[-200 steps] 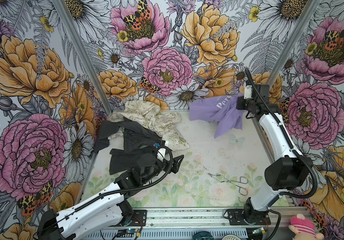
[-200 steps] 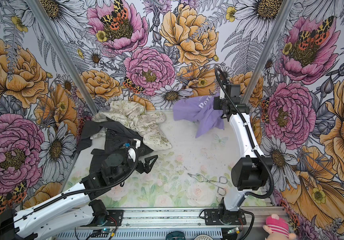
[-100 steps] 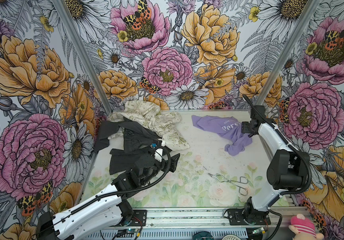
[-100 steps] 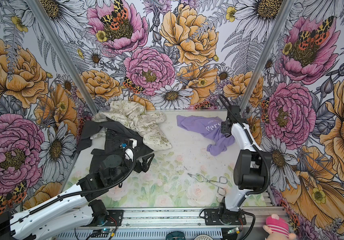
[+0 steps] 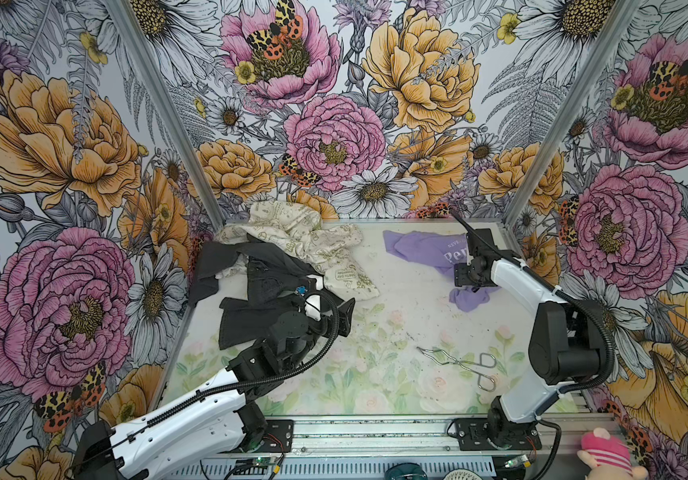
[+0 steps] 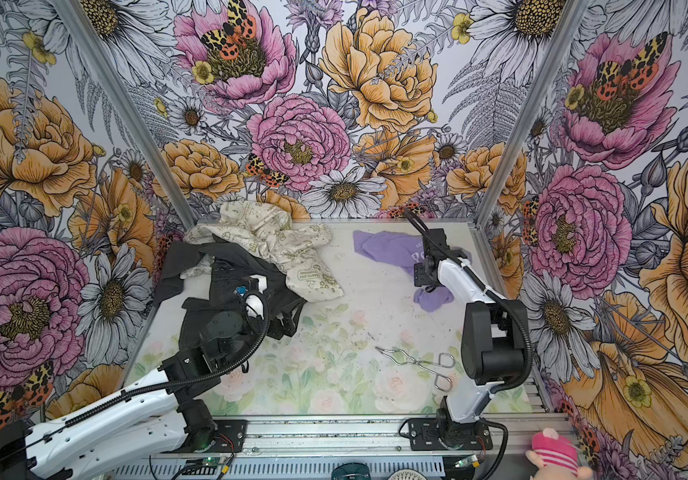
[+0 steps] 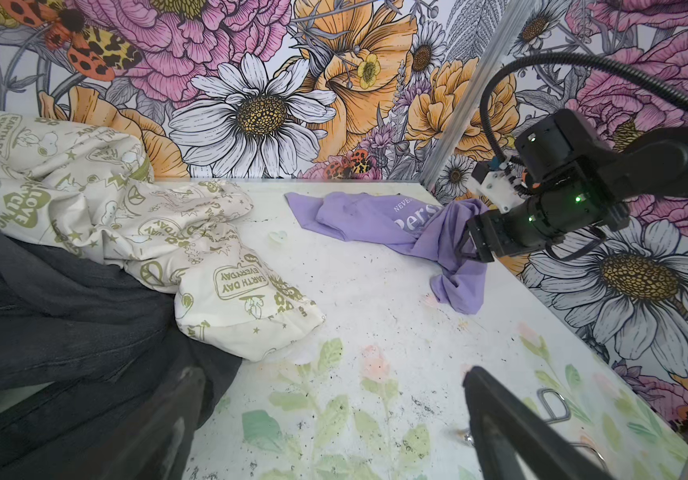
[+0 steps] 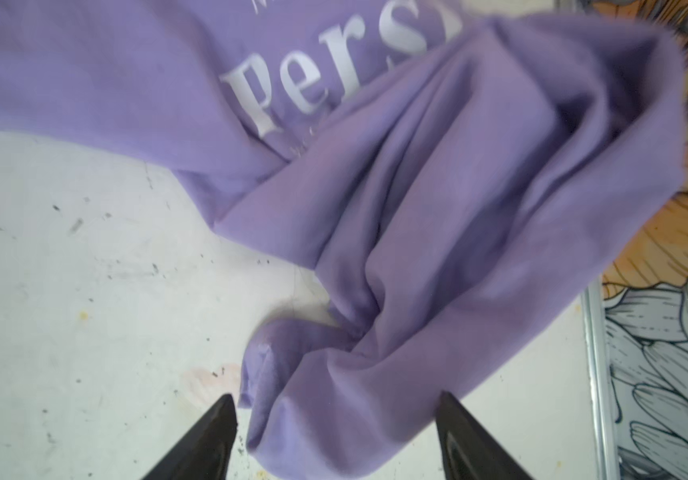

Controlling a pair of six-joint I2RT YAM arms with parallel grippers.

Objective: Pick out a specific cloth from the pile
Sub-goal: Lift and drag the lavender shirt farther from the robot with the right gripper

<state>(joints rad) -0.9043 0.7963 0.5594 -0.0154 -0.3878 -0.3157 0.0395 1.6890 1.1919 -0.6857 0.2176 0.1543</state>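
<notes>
Lavender cloth point(image 5: 417, 249) lies on the worktop point(image 5: 396, 299) near its right rear edge. Right fingers point(image 8: 205, 444) are spread astride one fold, and left fingers point(image 7: 508, 424) are spread and empty. Bare worktop separates it from the pile point(image 5: 292, 257).

On the table point(image 5: 396, 291), the pile point(image 5: 288, 257) sits at rear left. The cloth point(image 5: 421, 249) lies on the table well right of the pile, not touching it. The tongs point(image 5: 456, 361) are right of the pile, nearer the front. The left claw point(image 7: 331, 374) is at the pile's front right edge. The right claw point(image 8: 336, 399) is right of the pile, over the cloth's front end, with a fold between its fingers. A plush toy point(image 5: 608, 457) sits off the table, far right-front of the pile.
</notes>
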